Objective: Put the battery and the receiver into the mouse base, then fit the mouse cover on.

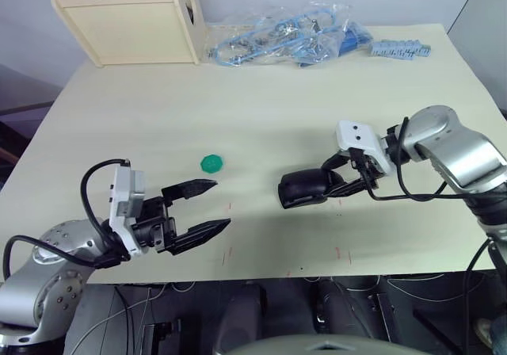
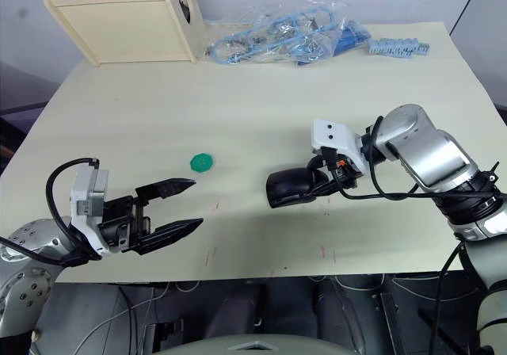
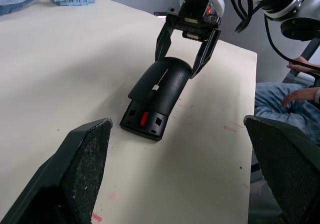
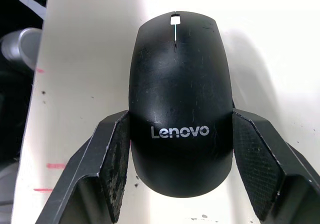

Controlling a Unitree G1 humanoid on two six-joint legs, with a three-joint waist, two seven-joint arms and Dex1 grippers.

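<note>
Here, my right gripper (image 1: 346,182) holds the mouse (image 1: 305,188) above the table, fingers at its flanks, steadying the cover (image 4: 180,104) on the base (image 3: 145,125); my left gripper (image 1: 204,206) waits, spread wide and empty.

Right gripper (image 2: 323,182) holds the mouse above the table.
Left gripper (image 2: 182,206) open, empty; green disc (image 2: 201,162) just beyond its 2 fingers.
</note>
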